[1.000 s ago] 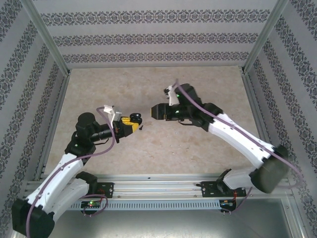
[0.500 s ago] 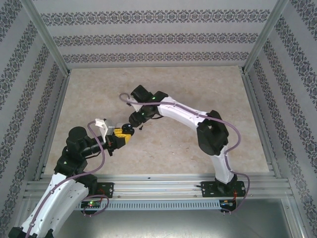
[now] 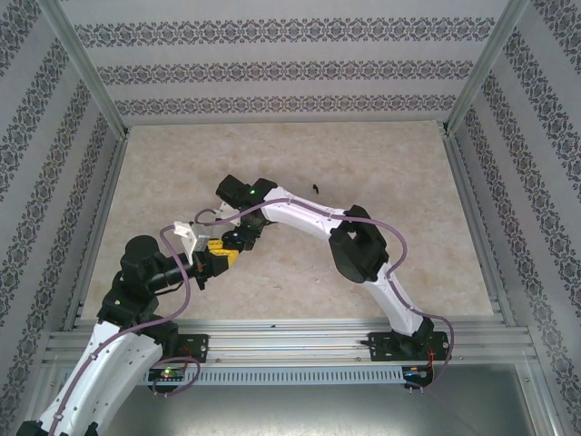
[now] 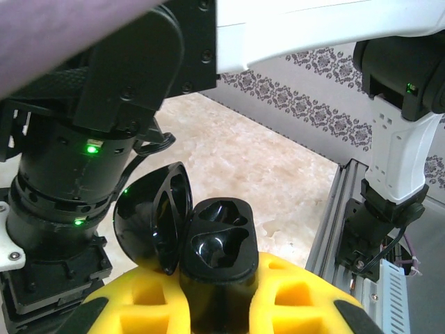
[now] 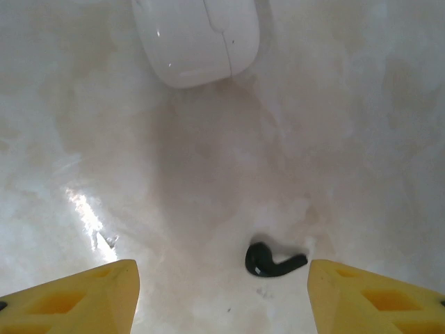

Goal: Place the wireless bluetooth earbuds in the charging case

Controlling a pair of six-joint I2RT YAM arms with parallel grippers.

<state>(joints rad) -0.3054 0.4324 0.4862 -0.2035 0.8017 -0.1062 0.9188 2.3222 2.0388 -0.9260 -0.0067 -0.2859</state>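
The charging case point(image 4: 217, 236) is black and glossy, and my left gripper point(image 4: 215, 296) is shut on it between yellow fingers point(image 4: 295, 292). It stands upright with its lid point(image 4: 149, 216) swung open to the left and both sockets empty. In the top view the left gripper point(image 3: 218, 255) sits left of centre. My right gripper point(image 3: 239, 238) hangs close beside it. Under the right gripper point(image 5: 222, 296), open and facing the table, lies one small black earbud point(image 5: 268, 259), nearer its right finger point(image 5: 375, 299). Another black speck that looks like an earbud point(image 3: 315, 188) lies further back.
A white rounded glossy shape with a seam point(image 5: 198, 38) sits at the top of the right wrist view; what it is I cannot tell. The right arm point(image 3: 309, 213) spans the table's middle. Aluminium rails point(image 3: 290, 341) and patterned walls point(image 3: 290, 73) enclose the beige table point(image 3: 408, 227).
The right arm has swung left and lowered its gripper beside the left gripper, its jaws widening. The left arm drew back slightly toward the near edge, still holding the case.
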